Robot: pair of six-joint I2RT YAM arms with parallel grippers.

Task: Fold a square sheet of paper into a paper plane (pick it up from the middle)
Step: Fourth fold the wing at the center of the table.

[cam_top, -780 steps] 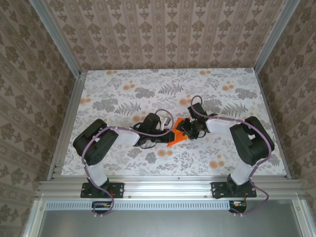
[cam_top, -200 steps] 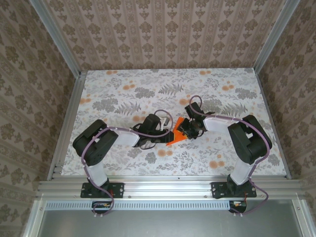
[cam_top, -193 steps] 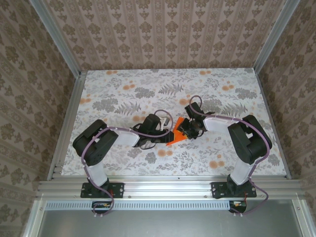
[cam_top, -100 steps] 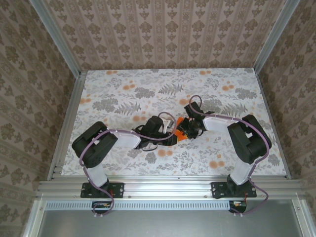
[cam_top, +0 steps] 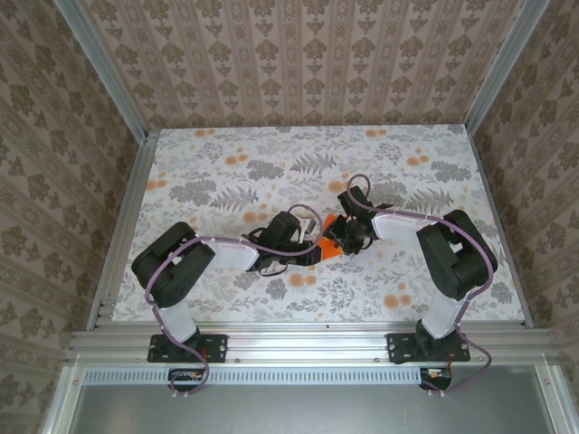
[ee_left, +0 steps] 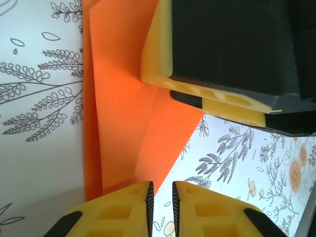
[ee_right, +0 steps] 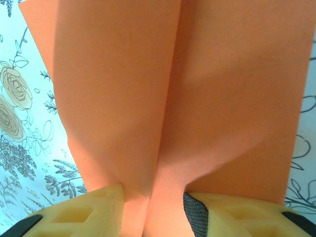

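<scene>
The paper [cam_top: 331, 242], mid-table between both grippers, is thin, light and limp; it is best taken along a crease. The right gripper [ee_right: 153, 210] is part open over its fold at 6 o'clock. The left gripper [ee_left: 162, 197] is nearly closed, nothing visibly held.

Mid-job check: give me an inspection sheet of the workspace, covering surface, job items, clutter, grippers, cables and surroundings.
Surface: floral tablecloth, flat.
Job's things: orange paper, partly folded with a centre crease, lying mid-table between both arms.
Clutter: nothing seen.
Grippers: right gripper part open over the paper's crease; left gripper nearly shut at the paper's edge, grip unclear.
Cables: purple cables run along both arms, not snagged.
Surroundings: patterned walls, aluminium frame.
</scene>
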